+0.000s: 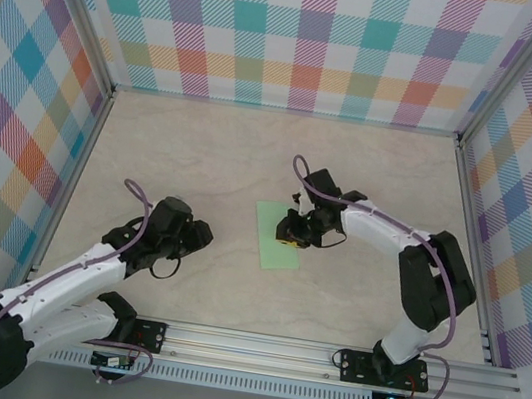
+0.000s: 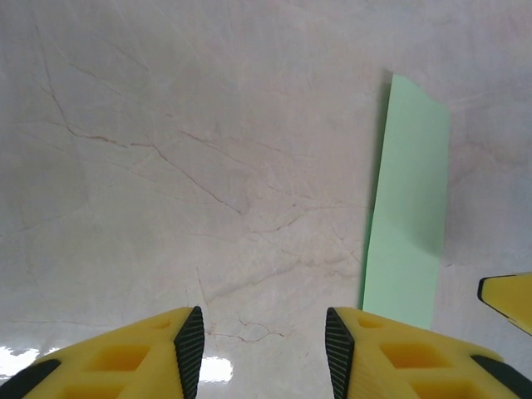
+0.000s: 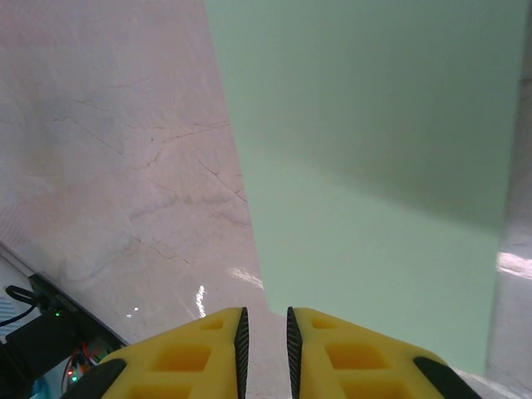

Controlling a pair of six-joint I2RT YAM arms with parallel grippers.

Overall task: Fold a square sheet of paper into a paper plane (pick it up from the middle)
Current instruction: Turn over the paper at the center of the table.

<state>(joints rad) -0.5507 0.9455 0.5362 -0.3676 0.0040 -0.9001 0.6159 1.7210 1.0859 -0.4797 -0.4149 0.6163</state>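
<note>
Lying flat on the tabletop (image 1: 203, 149), just right of the middle of the overhead frame, the paper plane (image 1: 274, 246) is so far only a pale green strip with square ends (no nose, no wings to speak of). It therefore points nowhere yet. Its long axis runs from the top of that frame toward the bottom, with the lower end leaning slightly right. In the left wrist view it stands nearly upright along the right side. It looks thin, very light and limp. It should crease at a touch, skate on the smooth tabletop if nudged, and give little to grip because it lies flush. My judgement is that the best hold is a gentle pinch at the middle of a long edge, where a fold might lift a little. The right arm (image 1: 383, 228) hangs over the strip's upper right part. Its jaws are drawn almost together with a thin slit between them, right where the paper's edge passes in the right wrist view. They do not nip that edge. The left arm (image 1: 82, 277) sits well apart toward the left of the overhead frame, over bare tabletop, its jaws spread and holding nothing.
</note>
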